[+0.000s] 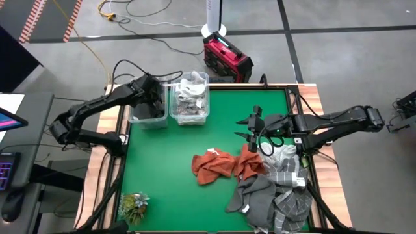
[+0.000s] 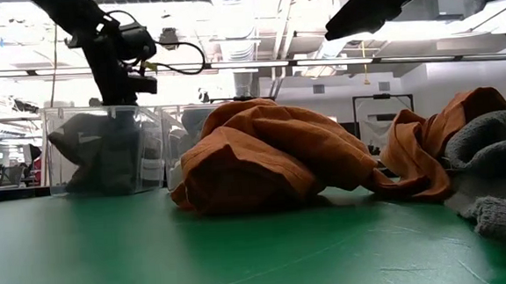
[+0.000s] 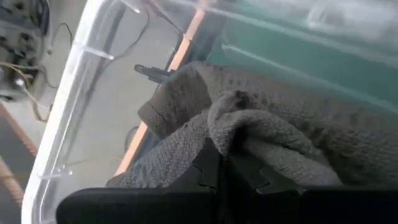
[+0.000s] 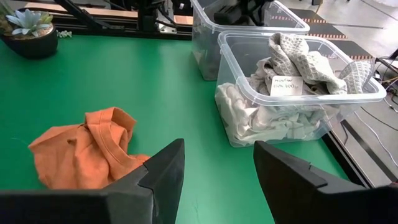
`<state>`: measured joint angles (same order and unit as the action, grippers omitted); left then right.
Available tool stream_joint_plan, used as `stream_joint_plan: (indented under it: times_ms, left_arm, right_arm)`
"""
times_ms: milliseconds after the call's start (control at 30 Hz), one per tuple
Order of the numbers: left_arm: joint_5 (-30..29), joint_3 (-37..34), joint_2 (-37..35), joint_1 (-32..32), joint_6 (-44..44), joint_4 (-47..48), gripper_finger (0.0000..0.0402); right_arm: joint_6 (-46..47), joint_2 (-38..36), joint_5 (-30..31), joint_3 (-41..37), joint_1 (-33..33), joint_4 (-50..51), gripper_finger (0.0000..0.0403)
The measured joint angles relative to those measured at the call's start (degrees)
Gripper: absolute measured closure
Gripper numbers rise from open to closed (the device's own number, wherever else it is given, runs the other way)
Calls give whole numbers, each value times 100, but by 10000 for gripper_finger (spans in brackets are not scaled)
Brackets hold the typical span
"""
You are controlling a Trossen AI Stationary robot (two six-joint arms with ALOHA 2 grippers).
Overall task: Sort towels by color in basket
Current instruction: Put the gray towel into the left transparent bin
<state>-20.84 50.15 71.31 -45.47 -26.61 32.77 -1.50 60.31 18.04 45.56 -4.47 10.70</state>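
Observation:
My left gripper (image 1: 154, 99) reaches down into the far-left clear bin (image 1: 144, 117) and is shut on a dark grey towel (image 3: 261, 130), which also shows through the bin wall in the low view (image 2: 96, 160). The second clear bin (image 1: 190, 97) beside it holds white and light towels (image 4: 280, 106). Two rust-orange towels (image 1: 211, 166) (image 1: 250, 162) lie crumpled mid-table. A heap of grey and plaid towels (image 1: 279, 192) lies at the near right. My right gripper (image 4: 217, 165) hovers open above the table, near the orange towels, with nothing between its fingers. My left gripper pinches a bunched fold of the dark grey towel (image 3: 233, 127) between its two fingers (image 3: 205, 168). The fingers slant down from above into the bin. The towel sits heaped inside the bin, spreading out beyond the fingers; how many layers are caught I cannot tell.
A small green plant (image 1: 133, 207) stands at the table's near left corner. Bare green tabletop (image 1: 162, 169) lies between the bins and the orange towels. A red case (image 1: 226, 58) sits on the floor beyond the far edge.

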Motion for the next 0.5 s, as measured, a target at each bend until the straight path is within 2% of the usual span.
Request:
stream_joint_plan:
  times_ms: [167, 300, 500]
  left_arm:
    - [14, -443, 0, 0, -784, -398, 397]
    - [276, -838, 0, 0, -1329, -575, 397]
    - [716, -1361, 0, 47, -1455, -720, 397]
  right_arm:
    - [2, 0, 0, 0, 2, -1, 181]
    - [2, 0, 0, 0, 2, -1, 181]
    - [2, 0, 0, 0, 2, 0, 181]
